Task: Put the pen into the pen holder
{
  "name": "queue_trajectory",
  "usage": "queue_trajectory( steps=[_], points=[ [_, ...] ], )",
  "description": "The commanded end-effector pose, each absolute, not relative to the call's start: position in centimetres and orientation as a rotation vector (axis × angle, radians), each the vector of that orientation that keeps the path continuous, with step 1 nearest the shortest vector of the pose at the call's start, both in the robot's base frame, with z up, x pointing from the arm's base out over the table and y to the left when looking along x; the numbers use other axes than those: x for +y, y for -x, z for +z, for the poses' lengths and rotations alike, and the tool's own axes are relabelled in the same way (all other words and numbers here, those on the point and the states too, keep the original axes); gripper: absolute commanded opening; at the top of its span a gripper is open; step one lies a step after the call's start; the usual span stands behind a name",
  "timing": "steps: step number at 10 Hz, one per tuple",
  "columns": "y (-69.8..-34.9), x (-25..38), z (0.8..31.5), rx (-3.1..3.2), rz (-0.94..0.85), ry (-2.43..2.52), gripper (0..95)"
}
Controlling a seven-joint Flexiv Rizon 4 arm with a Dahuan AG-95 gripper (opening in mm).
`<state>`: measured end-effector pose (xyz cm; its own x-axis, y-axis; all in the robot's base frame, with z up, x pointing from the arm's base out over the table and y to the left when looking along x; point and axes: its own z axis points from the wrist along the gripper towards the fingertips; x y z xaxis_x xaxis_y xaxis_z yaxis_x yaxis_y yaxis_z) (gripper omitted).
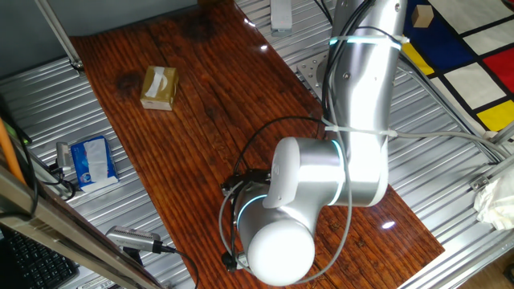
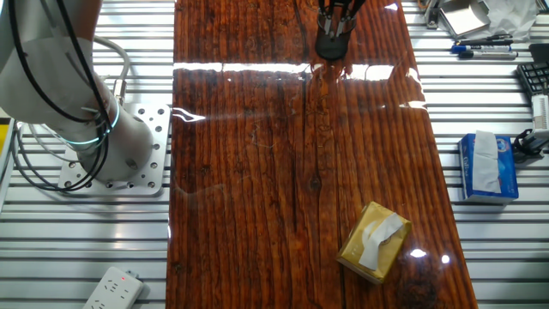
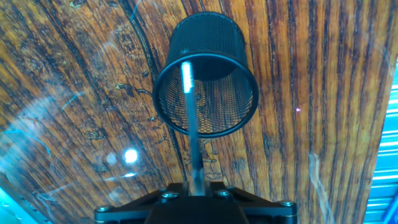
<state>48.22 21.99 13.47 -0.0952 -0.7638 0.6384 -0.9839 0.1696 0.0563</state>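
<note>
In the hand view my gripper (image 3: 198, 186) is shut on the pen (image 3: 191, 124), a thin grey stick that points away from the jaws. The pen's far tip lies over the open mouth of the pen holder (image 3: 205, 93), a black mesh cup standing on the wooden table. In the other fixed view the pen holder (image 2: 332, 45) stands at the far end of the table with my gripper (image 2: 338, 12) right above it. In the first fixed view the arm hides the gripper, the pen and the pen holder.
A yellowish tissue box (image 2: 373, 243) (image 1: 158, 87) stands at the other end of the wooden table (image 2: 257, 172). A blue packet (image 2: 489, 166) and a silver tool with a cable (image 1: 132, 239) lie on the metal slats beside it. The arm base (image 2: 111, 146) stands left of the table.
</note>
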Motion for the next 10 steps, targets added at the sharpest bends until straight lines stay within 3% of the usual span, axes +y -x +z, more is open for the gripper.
queue_trajectory(
  steps=[1,10],
  points=[
    [-48.15,21.87,13.42,-1.918,0.535,-1.651,19.0],
    [-48.07,21.74,13.42,-1.942,0.535,-1.661,19.0]
  ],
)
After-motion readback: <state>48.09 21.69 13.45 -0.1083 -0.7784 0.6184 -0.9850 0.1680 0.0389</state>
